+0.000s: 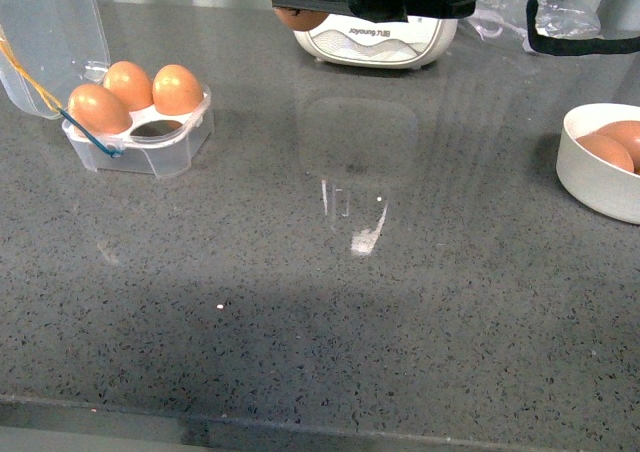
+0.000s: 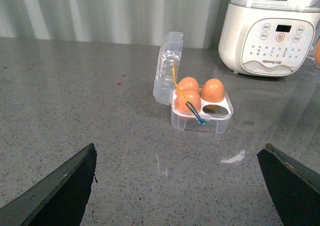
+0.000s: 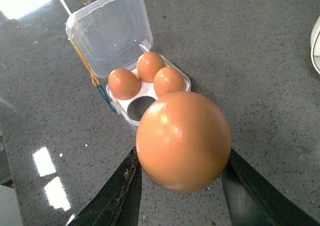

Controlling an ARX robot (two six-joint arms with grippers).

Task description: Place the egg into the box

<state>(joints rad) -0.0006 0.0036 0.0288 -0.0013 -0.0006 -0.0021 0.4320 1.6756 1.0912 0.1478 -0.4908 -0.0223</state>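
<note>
Three cells full, one free; my right jaws grip the egg (image 3: 183, 141), box (image 1: 150, 157) ahead (left jaws spread, empty).

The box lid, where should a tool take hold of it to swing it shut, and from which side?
Likely best to take the lid by its free top rim, farthest from the banded hinge. It stands roughly upright beside the cells, so come down from above and pinch the thin wall left to right, clear of the three eggs.

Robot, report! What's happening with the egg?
Right hand shut on egg. Left hand open, empty. Box open, one cell free. Nothing blocking it.
</note>
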